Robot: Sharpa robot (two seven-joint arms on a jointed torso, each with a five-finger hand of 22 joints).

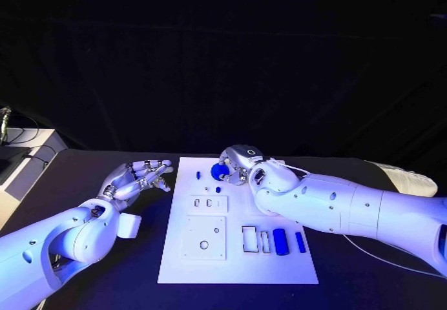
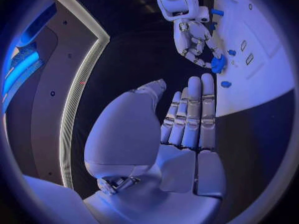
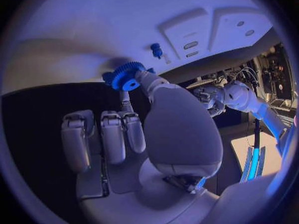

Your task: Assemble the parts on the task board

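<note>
Right robot hand [image 1: 240,165] just above centre of the head view, over the upper right part of the board [image 1: 238,265]; it pinches one blue gear [image 1: 219,171] between thumb and a finger, other fingers curled below, as the right wrist view shows [image 3: 127,76].

Left robot hand [image 1: 139,177] at centre left of the head view, over the black table [image 1: 84,168] just beside the board's left edge. Fingers straight and side by side, nothing held [image 2: 190,117].

Board: one white plate, middle of the frame. On it, besides the held gear:
- two small blue pegs [image 1: 198,174], upper part, one at the hand, one [image 1: 218,190] lower.
- two long blue pieces [image 1: 280,241] at lower right, lying side by side, the thinner one [image 1: 301,242] to the right.
- two raised white blocks, the small one [image 1: 207,203] with two slots, the large one [image 1: 204,237] below it with round holes.
- two white open frames [image 1: 250,237] left of the long blue pieces.
</note>
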